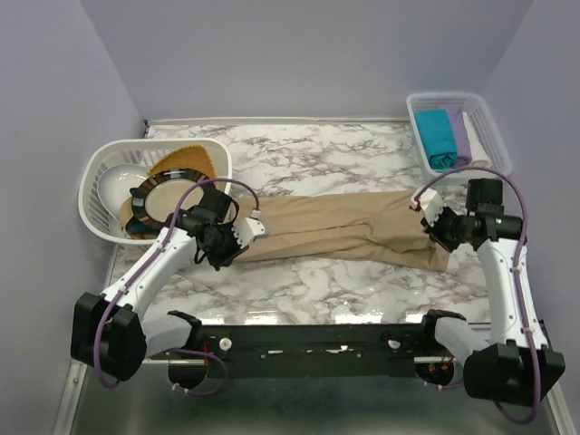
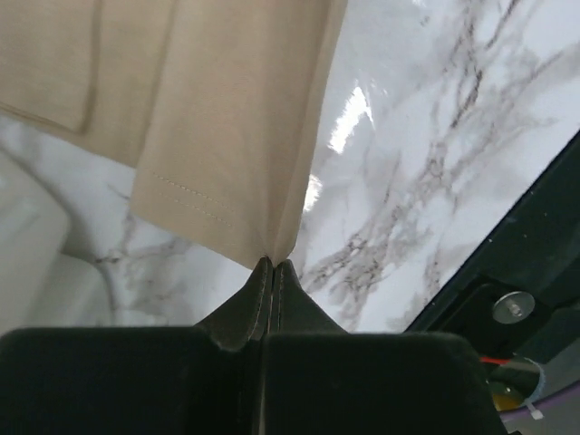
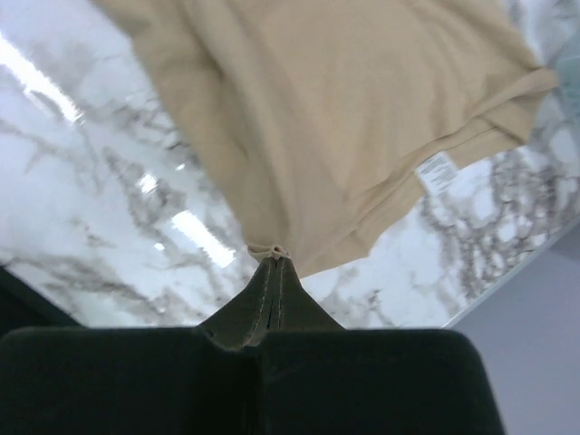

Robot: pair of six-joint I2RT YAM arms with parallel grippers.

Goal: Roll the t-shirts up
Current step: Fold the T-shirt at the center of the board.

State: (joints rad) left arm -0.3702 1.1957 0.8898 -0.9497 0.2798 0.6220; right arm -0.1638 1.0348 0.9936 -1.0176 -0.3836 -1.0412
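Left tool (image 2: 272, 265) and right tool (image 3: 276, 256) each pinched shut on an edge of the beige t-shirt (image 1: 344, 231), stretched as a strip across the table (image 1: 317, 154). We're mid-fold, we reckon; next: lay flat, roll from one end.

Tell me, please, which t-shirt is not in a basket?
The beige t-shirt, stretched across the table; the teal shirt and the lilac shirt sit in the far-right basket.

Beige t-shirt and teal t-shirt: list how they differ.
The beige t-shirt lies stretched long across the table; the teal t-shirt sits bundled compactly in the white basket. The beige one is pinched by the left claw and right claw; the teal one is untouched. Both are plain cloth.
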